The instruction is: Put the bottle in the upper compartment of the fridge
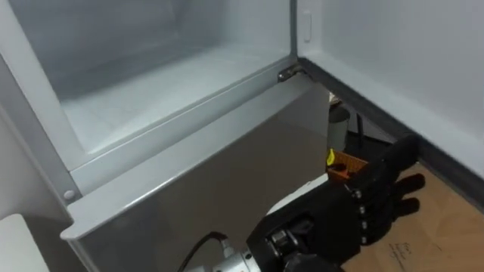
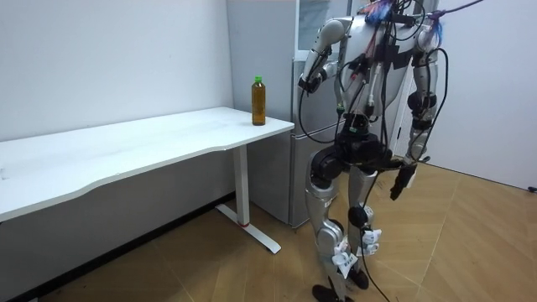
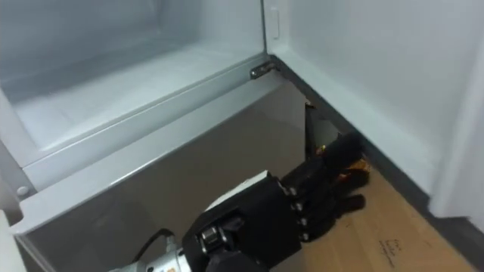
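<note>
Standing before the open upper fridge [image 1: 174,83], I hold my left hand [image 1: 370,200] low in front of the closed lower door [image 1: 227,174], its fingers stretched out and slightly apart, gripping nothing. The upper door [image 1: 393,60] is swung wide to my right. My right hand [image 2: 401,183] hangs at my side. The bottle [image 2: 258,101] stands upright on the corner of the white table [image 2: 168,138] nearest the fridge, well apart from both hands.

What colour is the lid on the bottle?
Green. The lid tops the brown bottle on the table; the room view shows it best.
</note>
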